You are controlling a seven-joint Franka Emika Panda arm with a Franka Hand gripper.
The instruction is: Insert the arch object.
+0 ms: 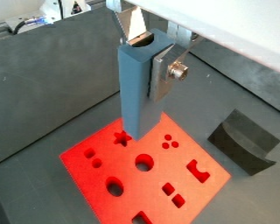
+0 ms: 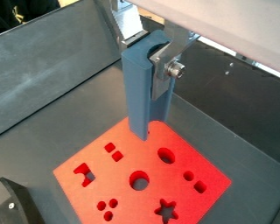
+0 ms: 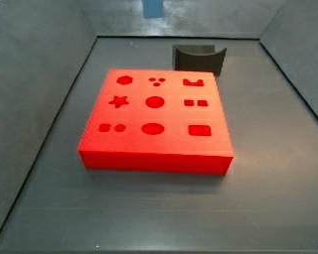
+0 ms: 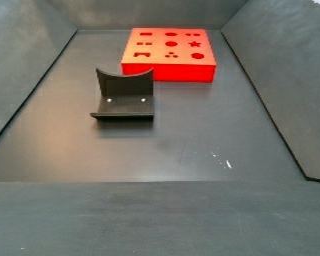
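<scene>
I'm looking into a dark grey bin: a flat matte floor (image 4: 190, 150) with plain grey walls sloping up on every side.

I count one red board (image 3: 155, 149), one fixture (image 4: 123, 98), one loose piece and one gripper. The board lies flat on the floor, and its top face has nine shaped cut-outs in three rows of three, among them a star, a round hole and a square-cornered U. The fixture stands on the floor near one corner of the board, not touching it. It shows in both side views and at the edge of both wrist views.

The gripper (image 1: 150, 52) hangs well above the floor, over the board. Its jaws are clenched on the upper end of the arch object (image 1: 134, 87), which here is a long blue-grey block. I see one silver finger (image 1: 170, 70) pressed flat against the block's side.

The block's long axis runs straight up and down, with its free end pointing at the board. That end is clear of the red surface, high over the middle of the board. I can make out the block's notch at its upper end from both wrist views. In a side view only a blue sliver (image 3: 152, 8) shows at the frame's upper edge.
</scene>
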